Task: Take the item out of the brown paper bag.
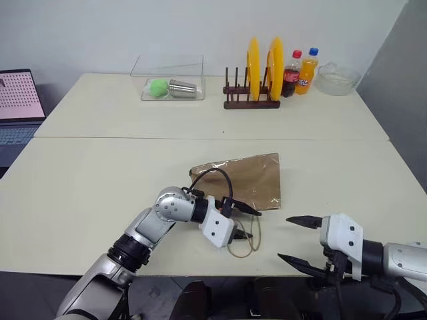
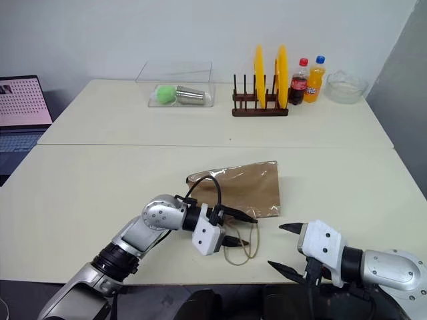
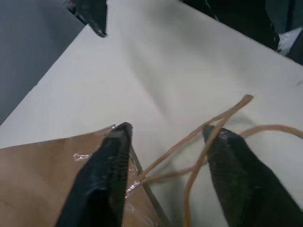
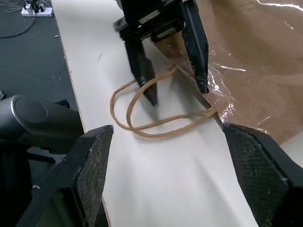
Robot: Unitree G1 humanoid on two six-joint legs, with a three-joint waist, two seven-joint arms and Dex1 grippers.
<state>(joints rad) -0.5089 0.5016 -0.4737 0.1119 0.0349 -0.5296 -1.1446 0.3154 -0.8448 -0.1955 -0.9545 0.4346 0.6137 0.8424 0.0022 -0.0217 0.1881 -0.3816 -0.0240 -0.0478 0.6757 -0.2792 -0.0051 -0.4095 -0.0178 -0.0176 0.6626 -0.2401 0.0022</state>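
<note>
From the head, the bag (image 1: 243, 180) lies flat on the near table (image 1: 80, 193), its mouth toward the robot and its cord handles (image 1: 243, 245) looped out over the tabletop. The left gripper (image 1: 248, 222) reaches in from the left, arm bent, pointing right and slightly down; its fingers straddle the bag's mouth edge, one over the paper and one lower among the cords. The right gripper (image 1: 297, 240) hovers right of the left one, at the table's near edge, well clear of the bag, fingers spread wide and holding nothing. Far beyond both, on the rear table, stand a clear box (image 1: 168, 79) with a green ball (image 1: 158, 87) and a metal cup (image 1: 182, 89), a rack (image 1: 251, 100) with two yellow plates (image 1: 253, 67), two bottles (image 1: 298, 72) and a glass bowl (image 1: 337, 78); a laptop (image 1: 20, 107) sits far left.

The left wrist view adds the close detail: one finger (image 3: 106, 175) rests over the bag's corner, the other finger (image 3: 236, 175) lies beside the cords, which run between them. The jaws are partly apart; whether they pinch anything I cannot tell.

The right wrist view looks across its own spread fingers (image 4: 258, 175) at the left gripper straddling the bag's edge, the cord loops lying just beside it.
</note>
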